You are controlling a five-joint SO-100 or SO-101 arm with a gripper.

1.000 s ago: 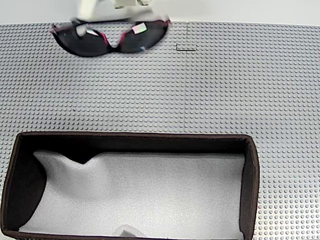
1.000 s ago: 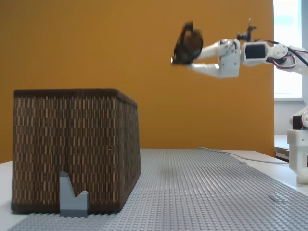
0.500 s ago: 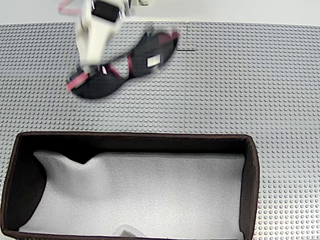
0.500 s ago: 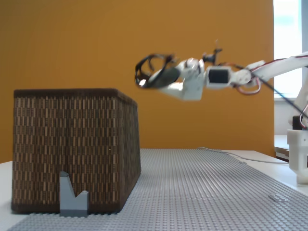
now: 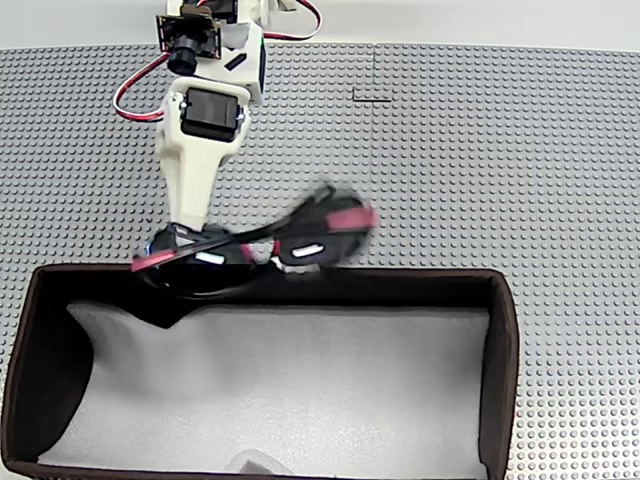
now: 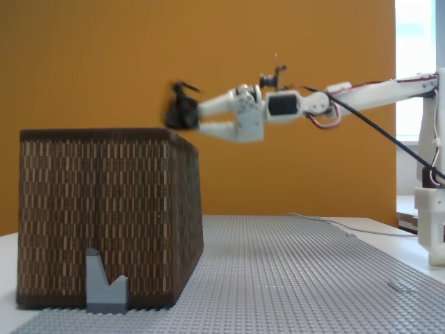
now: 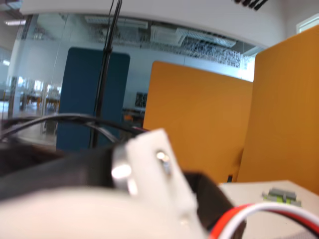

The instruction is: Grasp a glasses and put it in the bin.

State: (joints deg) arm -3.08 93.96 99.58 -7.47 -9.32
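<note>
From above, in a fixed view, we are seeing the white arm (image 5: 205, 120) stretching down the picture over the grey studded counter (image 5: 500, 170), its claw (image 5: 185, 240) clenched on the glossy black wraparound sunglasses with pink-red accents (image 5: 270, 245). These are hanging blurred over the far wall of the large dark brown rectangular bin with white foam lining (image 5: 500, 350); half a second ago they were nearer the counter's far edge.

In the side fixed view the arm (image 6: 313, 104) is reaching out level, holding the sunglasses (image 6: 182, 111) above the bin's (image 6: 104, 209) top right corner, farther left than before.

The wrist view is showing blurred arm parts up close.
</note>
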